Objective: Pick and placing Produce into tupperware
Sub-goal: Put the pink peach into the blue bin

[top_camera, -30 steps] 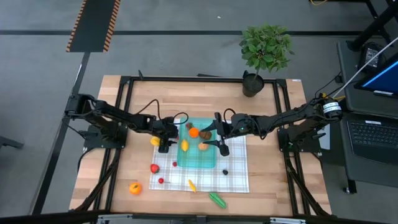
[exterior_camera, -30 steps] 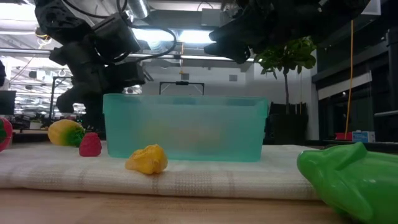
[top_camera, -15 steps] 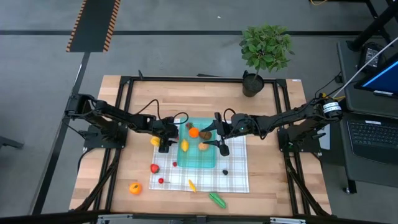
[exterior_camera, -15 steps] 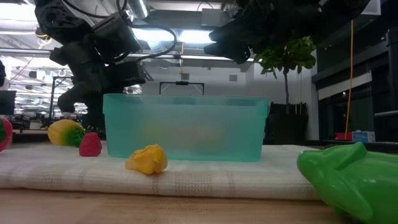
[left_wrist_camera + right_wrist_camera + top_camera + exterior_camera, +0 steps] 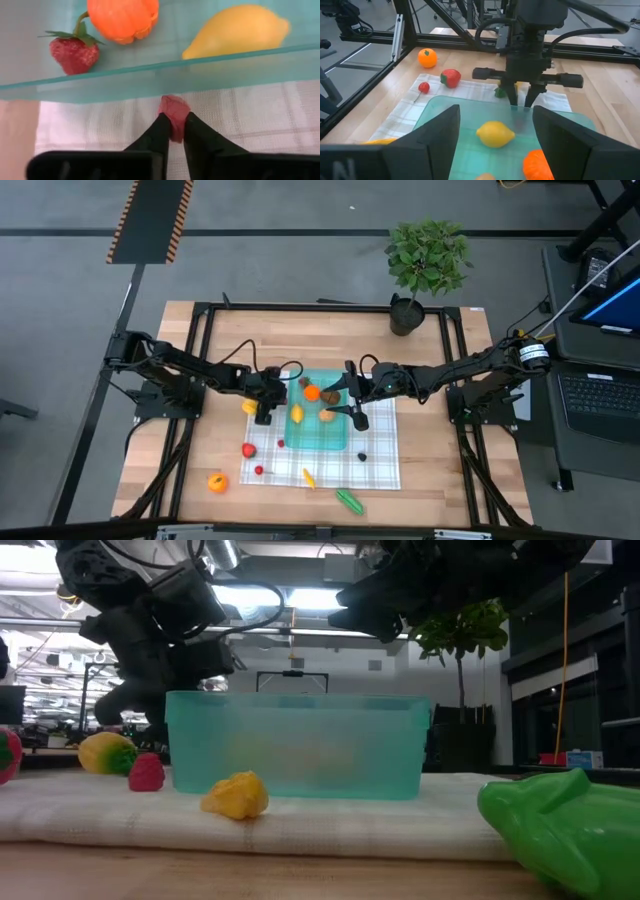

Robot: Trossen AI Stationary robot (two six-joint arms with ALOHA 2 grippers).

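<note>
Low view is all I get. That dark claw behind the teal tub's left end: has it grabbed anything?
Observer: Yes. The left claw is shut on a small reddish piece on the checked cloth, just outside the tupperware wall.
Operator: Is anything in the tub? It looks foggy from here.
Observer: Yes, a strawberry, an orange piece and a lemon lie inside.
Operator: And the other claw?
Observer: The right claw hangs open over the tupperware's right side, holding nothing.

no readable text, labels or numbers anywhere in view
</note>
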